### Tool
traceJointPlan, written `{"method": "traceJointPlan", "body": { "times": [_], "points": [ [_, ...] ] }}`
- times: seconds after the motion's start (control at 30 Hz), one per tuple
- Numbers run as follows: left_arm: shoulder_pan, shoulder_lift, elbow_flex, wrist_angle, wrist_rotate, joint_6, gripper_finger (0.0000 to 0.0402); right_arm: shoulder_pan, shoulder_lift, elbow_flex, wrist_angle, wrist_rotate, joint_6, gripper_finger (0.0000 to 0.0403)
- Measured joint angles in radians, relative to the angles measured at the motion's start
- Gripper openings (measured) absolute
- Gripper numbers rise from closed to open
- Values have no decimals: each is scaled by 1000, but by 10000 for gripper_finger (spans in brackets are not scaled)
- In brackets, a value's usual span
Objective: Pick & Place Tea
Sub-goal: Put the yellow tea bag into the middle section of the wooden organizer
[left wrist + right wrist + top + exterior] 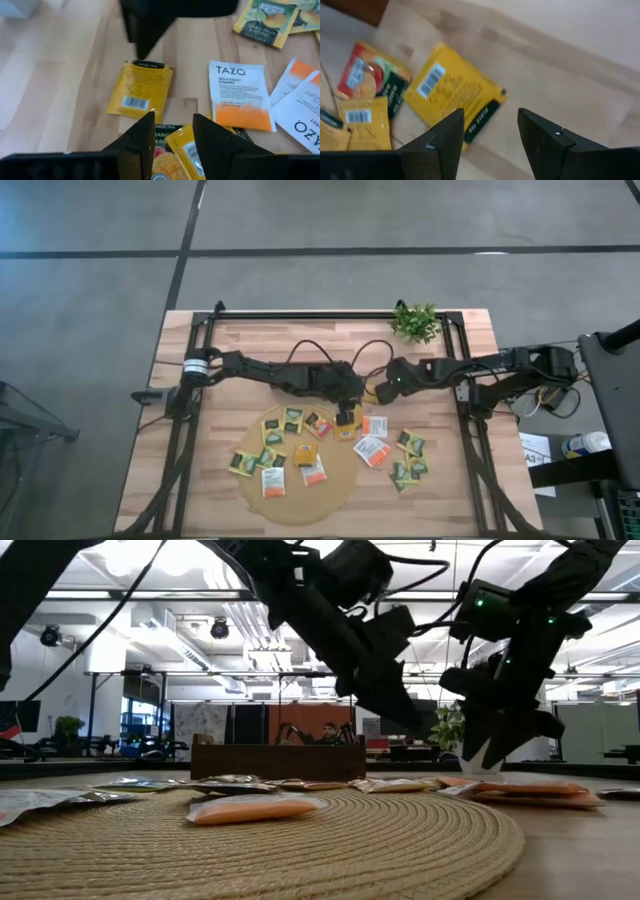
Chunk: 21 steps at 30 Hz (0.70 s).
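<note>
Lying nearest the lower edge of the high view, the round tan mat [300, 495] carries a loose scatter of tea sachets [273, 480], yellow, green and white with orange, and more of them spill off its right side onto the bare wood of the table [440, 500], toward the lower right of the frame. From table height, an orange sachet [255, 808] lies flat on the woven mat in the lower middle of the picture. Above the mat's upper edge, near the centre of the high view, the left gripper [347, 413] hangs over a yellow sachet [346, 426]; in its own wrist picture its fingers stand apart with nothing pinched between them, a yellow sachet with a barcode [141, 89] lying flat on the wood beyond the tips and a white-and-orange sachet [240, 95] to the right of it. Just to the right, the right gripper [384, 390] hovers above the table beside the left one; its fingers are spread and empty too, with another yellow sachet [455, 95] flat on the wood beyond them in the middle of its wrist picture. Farther back, at the upper right of the table in the high view, stands a small green plant [416, 321].
</note>
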Motion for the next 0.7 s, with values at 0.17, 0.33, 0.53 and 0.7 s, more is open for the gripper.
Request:
{"method": "traceJointPlan", "body": {
  "times": [0.17,0.33,0.53,0.7],
  "points": [
    [-9,41,43,5,-1,11,128,-54,-3,-6,23,-1,-32,185],
    [-9,72,69,-5,-3,9,128,-94,51,-23,125,-53,-36,184],
    [-9,75,60,-20,-4,2,128,-99,151,-20,194,-152,-40,175],
    [-9,76,59,-36,-7,-9,128,-96,119,-24,198,-209,-40,162]
  ]
}}
